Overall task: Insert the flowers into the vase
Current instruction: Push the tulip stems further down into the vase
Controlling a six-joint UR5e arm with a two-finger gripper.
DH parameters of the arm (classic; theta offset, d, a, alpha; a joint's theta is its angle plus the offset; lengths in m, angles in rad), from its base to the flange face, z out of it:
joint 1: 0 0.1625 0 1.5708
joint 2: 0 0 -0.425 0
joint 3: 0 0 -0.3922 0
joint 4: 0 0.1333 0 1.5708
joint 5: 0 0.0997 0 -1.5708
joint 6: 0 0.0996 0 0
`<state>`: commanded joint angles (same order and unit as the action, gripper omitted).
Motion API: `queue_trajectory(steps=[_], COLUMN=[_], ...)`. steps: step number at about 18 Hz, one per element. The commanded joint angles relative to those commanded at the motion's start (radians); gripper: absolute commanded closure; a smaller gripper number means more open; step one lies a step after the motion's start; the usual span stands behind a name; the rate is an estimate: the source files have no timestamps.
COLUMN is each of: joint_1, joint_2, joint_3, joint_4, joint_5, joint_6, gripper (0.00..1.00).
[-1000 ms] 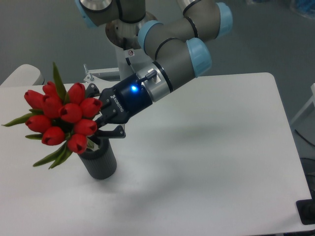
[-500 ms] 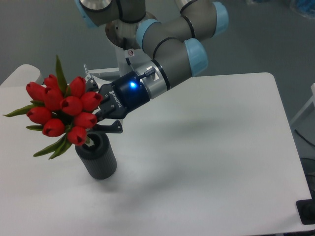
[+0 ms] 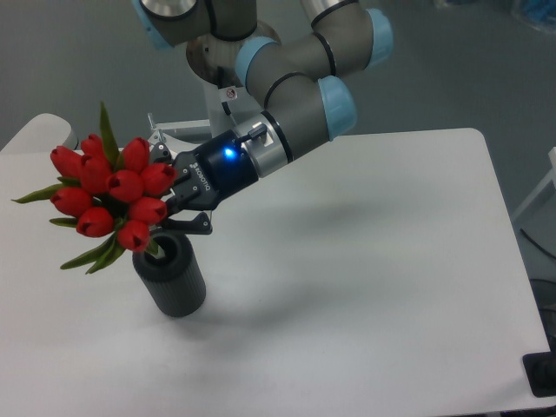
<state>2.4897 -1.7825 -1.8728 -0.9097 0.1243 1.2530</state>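
The vase (image 3: 171, 280) stood upright on the white table (image 3: 365, 287), its round mouth facing up. Just above and to the left of that mouth hung the flowers (image 3: 109, 193), red buds bunched together and tilted leftward, green leaves fanning out below them. The gripper (image 3: 176, 201) reached in from the vase's upper right, its jaws pinching the bunch at the stems. The lowest bud sat right at the vase's rim; the stem ends were hidden.
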Motion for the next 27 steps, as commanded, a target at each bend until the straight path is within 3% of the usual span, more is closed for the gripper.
queue_trajectory(steps=[3,7,19,25,27], joint_1=[-0.003,-0.003,0.026,0.035,0.037], joint_2=[-0.002,-0.009,-0.061,-0.084,-0.086], joint_3=[-0.041,-0.048,-0.132,-0.152,-0.152], joint_4=[0.000,0.003,0.006,0.008,0.008], joint_5=[0.000,0.002,0.011,0.026,0.038], joint_6=[0.064,0.104,0.291,0.335,0.335], gripper=[0.85,0.83,0.69,0.45,0.29])
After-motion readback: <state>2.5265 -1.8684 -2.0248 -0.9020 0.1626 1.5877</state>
